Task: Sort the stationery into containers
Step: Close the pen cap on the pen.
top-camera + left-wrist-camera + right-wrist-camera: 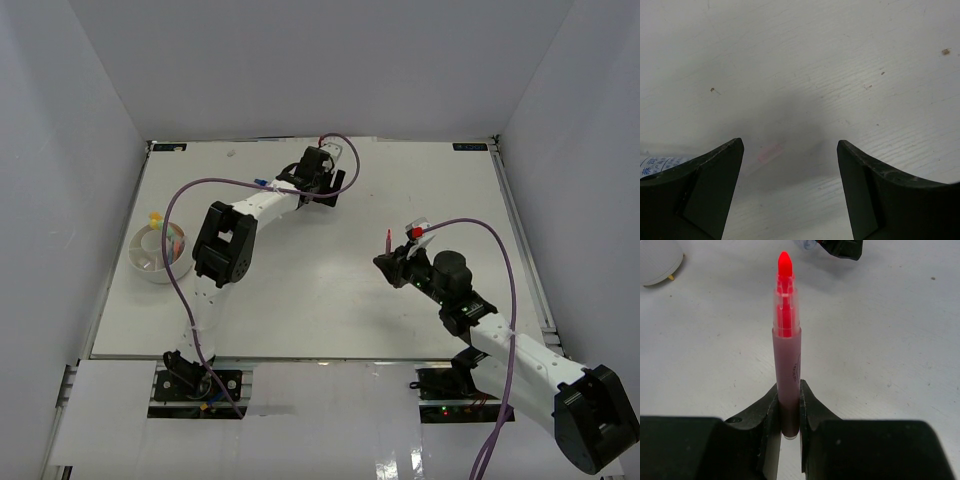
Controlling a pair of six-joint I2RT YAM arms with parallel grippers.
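My right gripper [788,390] is shut on a red marker [786,335], which stands upright between the jaws with its bright tip on top. In the top view this gripper [388,262] hovers right of the table's middle with the marker [388,243]. My left gripper [790,145] is open over bare table at the back middle [333,184]. A white bottle with blue print [660,164] peeks out just outside its left finger. Its blue cap [260,184] shows beside the left arm. The round white dish [148,268] sits at the left edge and holds yellow and other coloured stationery.
A small red and white cable fitting sits on my right gripper. The dish's rim [657,262] shows at the top left of the right wrist view. White walls close in the table on three sides.
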